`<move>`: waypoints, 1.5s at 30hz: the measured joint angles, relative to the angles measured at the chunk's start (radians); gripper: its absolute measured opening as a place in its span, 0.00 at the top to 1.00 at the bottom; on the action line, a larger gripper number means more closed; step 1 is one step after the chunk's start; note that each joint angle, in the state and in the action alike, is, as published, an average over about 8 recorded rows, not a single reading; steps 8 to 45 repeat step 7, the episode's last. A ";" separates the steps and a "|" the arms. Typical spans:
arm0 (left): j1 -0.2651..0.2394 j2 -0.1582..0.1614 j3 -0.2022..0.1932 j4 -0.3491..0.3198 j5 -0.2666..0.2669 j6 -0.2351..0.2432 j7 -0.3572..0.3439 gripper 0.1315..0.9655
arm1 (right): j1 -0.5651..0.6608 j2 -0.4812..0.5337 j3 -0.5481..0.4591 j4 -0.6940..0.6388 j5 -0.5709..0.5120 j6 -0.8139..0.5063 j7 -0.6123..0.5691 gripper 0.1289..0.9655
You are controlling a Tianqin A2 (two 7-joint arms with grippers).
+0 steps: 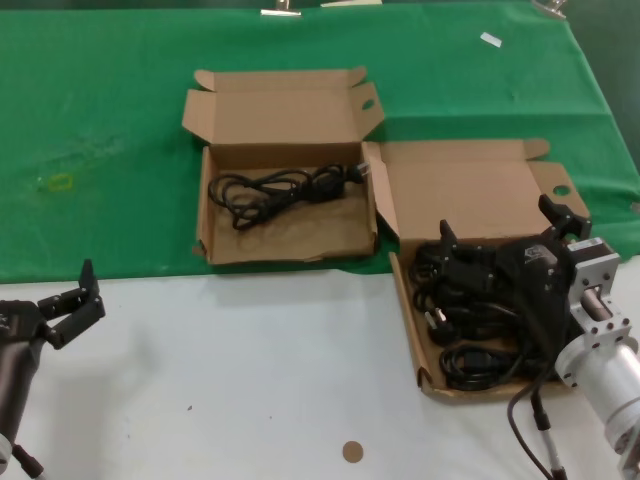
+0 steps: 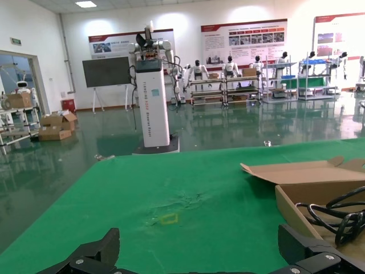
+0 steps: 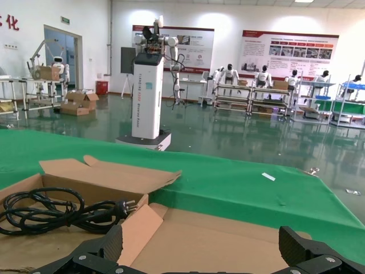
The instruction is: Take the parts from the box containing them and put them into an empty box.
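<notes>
1. My right gripper (image 1: 500,228) has its black fingers spread wide apart. It holds nothing. It hangs above the tangle of black power cords (image 1: 470,310) in the box (image 1: 480,180) near the table's right edge; I cannot tell if a fingertip touches a cable.
2. My left gripper (image 1: 75,300) also stands open and empty, near the table's left front corner, over the white surface (image 1: 250,380).
3. The right arm comes in from the right front corner. Its silver wrist block is low and the black claw points toward the far edge. The left arm is low and also points away from me.
4. Both boxes are shallow brown cardboard, matte, with hinged lids folded back and a holed side tab. The cords are thin, rubbery and looped, with moulded plugs.
5. The second box (image 1: 285,130) lies on the green cloth (image 1: 100,120) near the middle, touching the first box at the corner. One cord bundle (image 1: 285,188) rests in its tray, loosely stretched.
6. A small brown disc (image 1: 352,452) lies at the front edge.
</notes>
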 joint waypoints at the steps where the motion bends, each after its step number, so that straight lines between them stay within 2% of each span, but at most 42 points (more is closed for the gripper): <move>1: 0.000 0.000 0.000 0.000 0.000 0.000 0.000 0.00 | 0.000 0.000 0.000 0.000 0.000 0.000 0.000 0.00; 45: 0.000 0.000 0.000 0.000 0.000 0.000 0.000 0.00 | 0.000 0.000 0.000 0.000 0.000 0.000 0.000 0.00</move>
